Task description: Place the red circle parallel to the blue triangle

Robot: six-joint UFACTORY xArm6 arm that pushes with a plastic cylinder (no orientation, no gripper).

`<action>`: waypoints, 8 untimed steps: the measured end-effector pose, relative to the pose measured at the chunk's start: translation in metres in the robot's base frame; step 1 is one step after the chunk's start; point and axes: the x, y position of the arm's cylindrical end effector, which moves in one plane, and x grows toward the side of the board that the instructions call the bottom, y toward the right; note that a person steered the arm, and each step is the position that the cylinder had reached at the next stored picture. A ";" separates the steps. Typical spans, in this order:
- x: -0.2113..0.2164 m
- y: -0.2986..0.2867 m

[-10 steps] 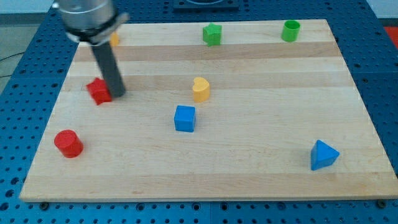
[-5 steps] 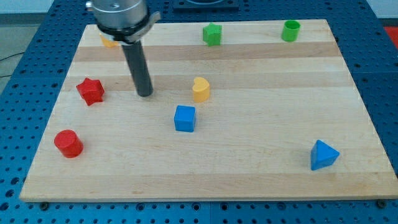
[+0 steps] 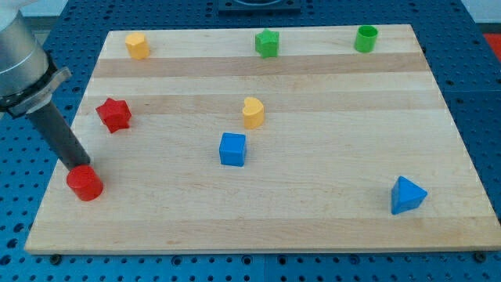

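At the near-left corner of the table [image 3: 438,157], my tip [image 3: 79,165] sits against the far-left edge of the red circle [image 3: 84,183], touching or just short of it. No pincer is fitted, so there is nothing to part or clamp; the rod only pushes.

Judgement: this contact side suits a shove toward the right, which is where the red circle must travel. The blue triangle [image 3: 407,195] lies at the near right, well apart from it, at a similar depth.

Bystanders:
- red star [image 3: 113,114], far of the circle, near the left edge
- blue cube [image 3: 232,149] and yellow heart [image 3: 252,112], mid-table
- yellow block [image 3: 137,45], green star [image 3: 267,42], green cylinder [image 3: 365,37], along the far edge

Containers: none present; every block rests directly on the wood.

Risk, as I judge it: the blue cube sits just far of a straight push line.
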 end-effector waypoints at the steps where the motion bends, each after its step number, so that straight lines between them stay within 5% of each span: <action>1: 0.029 0.018; 2: 0.049 0.093; 4: 0.079 0.045; 5: 0.097 0.086; 7: 0.066 0.230; 8: 0.036 0.257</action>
